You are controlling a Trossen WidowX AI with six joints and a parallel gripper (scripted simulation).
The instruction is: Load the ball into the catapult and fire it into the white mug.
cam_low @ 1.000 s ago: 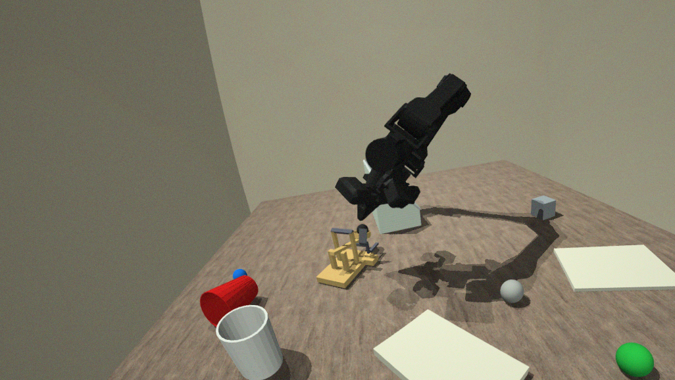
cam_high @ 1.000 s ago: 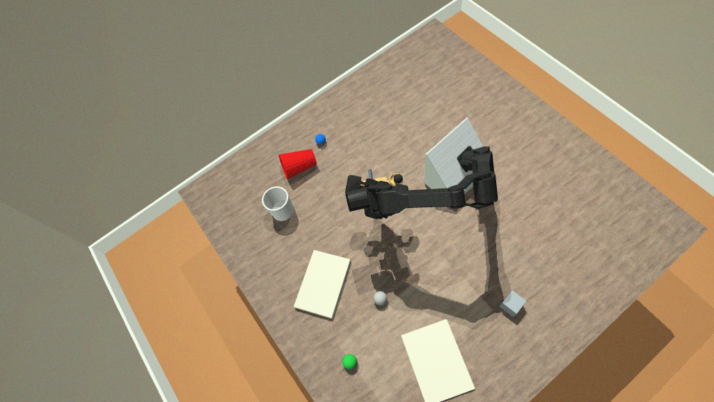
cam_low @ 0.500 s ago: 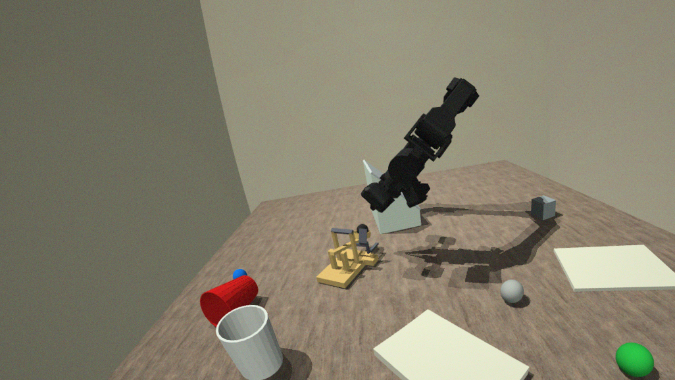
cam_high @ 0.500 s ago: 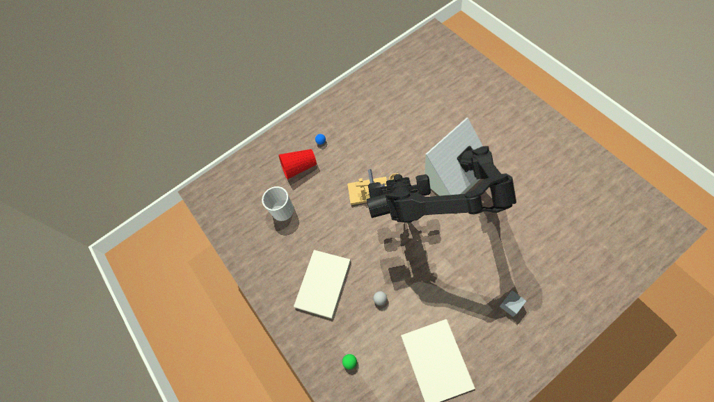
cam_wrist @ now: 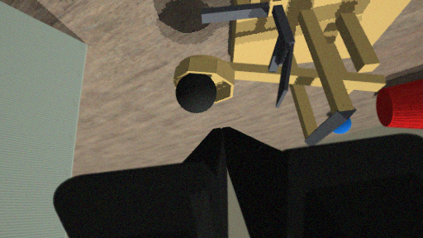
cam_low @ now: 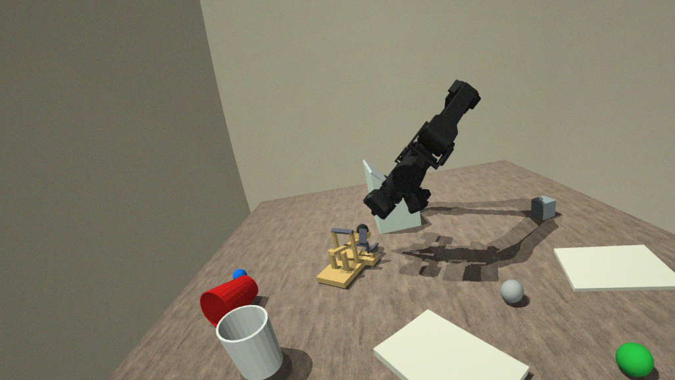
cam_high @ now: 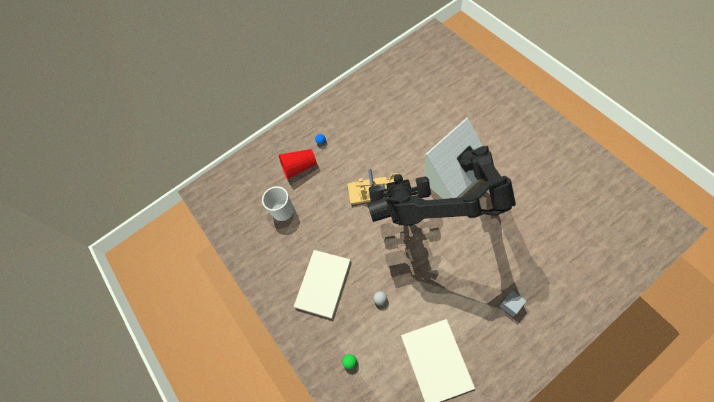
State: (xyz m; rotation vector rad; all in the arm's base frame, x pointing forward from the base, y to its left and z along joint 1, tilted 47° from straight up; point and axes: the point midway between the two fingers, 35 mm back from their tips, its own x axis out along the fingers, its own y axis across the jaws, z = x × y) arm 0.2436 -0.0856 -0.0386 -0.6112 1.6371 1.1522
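Observation:
The yellow wooden catapult (cam_high: 359,192) (cam_low: 337,276) (cam_wrist: 252,51) stands mid-table. A black ball (cam_high: 398,177) (cam_low: 362,227) (cam_wrist: 196,93) sits in the cup at the end of its arm. The white mug (cam_high: 278,203) (cam_low: 247,339) stands upright to the catapult's left in the overhead view, near the table edge. My gripper (cam_wrist: 221,136) (cam_low: 376,210) is shut and empty. It hangs in the air above the table, just beside the ball end of the catapult and clear of it.
A red cup (cam_high: 298,163) (cam_low: 229,294) (cam_wrist: 398,103) lies on its side by a blue ball (cam_high: 320,138) (cam_low: 239,273). A pale wedge (cam_high: 449,159) (cam_low: 399,221) (cam_wrist: 37,103) stands behind the arm. There are two cream slabs (cam_high: 323,283) (cam_high: 437,360), a grey ball (cam_high: 380,298), a green ball (cam_high: 348,361) and a grey cube (cam_high: 513,304).

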